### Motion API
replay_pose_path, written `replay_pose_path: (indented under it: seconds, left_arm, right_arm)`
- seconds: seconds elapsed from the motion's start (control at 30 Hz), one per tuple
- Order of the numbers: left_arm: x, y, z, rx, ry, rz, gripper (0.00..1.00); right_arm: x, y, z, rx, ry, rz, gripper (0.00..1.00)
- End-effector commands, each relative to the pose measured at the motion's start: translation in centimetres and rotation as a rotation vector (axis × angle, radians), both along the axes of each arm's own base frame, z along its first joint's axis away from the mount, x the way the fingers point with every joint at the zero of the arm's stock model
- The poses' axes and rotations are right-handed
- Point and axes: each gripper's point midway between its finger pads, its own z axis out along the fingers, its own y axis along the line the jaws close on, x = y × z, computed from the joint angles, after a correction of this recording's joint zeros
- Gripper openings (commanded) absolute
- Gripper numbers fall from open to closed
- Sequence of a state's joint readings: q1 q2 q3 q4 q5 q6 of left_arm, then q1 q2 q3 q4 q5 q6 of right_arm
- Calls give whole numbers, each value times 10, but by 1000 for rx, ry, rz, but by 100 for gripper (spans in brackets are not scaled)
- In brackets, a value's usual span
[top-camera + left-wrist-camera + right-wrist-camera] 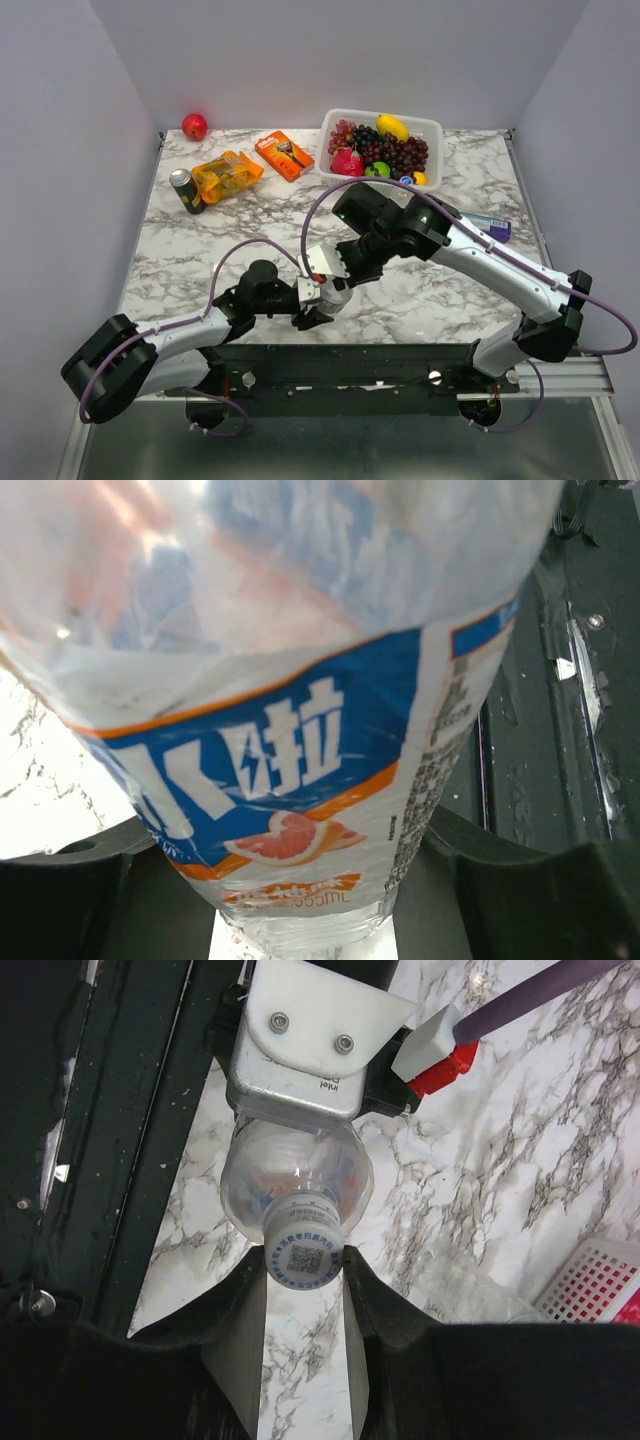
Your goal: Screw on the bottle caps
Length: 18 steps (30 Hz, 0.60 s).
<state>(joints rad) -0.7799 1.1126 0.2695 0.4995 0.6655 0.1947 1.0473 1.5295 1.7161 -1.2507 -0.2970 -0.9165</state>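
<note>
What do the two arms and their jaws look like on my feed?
The left arm and right arm have silver-white links between bulky black joints, each trailed by a looping purple cable. The left wrist carries a white plate with two screws and a red connector. The jaws are black.

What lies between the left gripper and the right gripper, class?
The bottle: the left gripper clamps its body, and the right gripper pinches its cap. Both wrist views show this.
</note>
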Motion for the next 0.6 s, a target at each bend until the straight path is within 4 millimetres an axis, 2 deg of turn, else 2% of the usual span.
replay_pose_path:
  seconds: [0.0,0.13,0.37,0.43,0.57]
  left_arm:
    - [5,-7,35,-115,-117,-16,0]
    - [8,-3,36,-134,-135,7,0]
    - [13,-4,46,-180,-182,32,0]
    - [13,-5,47,-177,-173,23,0]
    - [13,-6,46,-167,-163,22,0]
  right_arm:
    - [13,-1,-13,-69,-47,-33,32]
    - [10,-11,-17,-107,-32,-53,32]
    - [1,-5,-18,-73,50,-86,33]
    - [4,-3,-14,-70,41,-95,33]
    - [12,-2,-19,-137,38,-103,33]
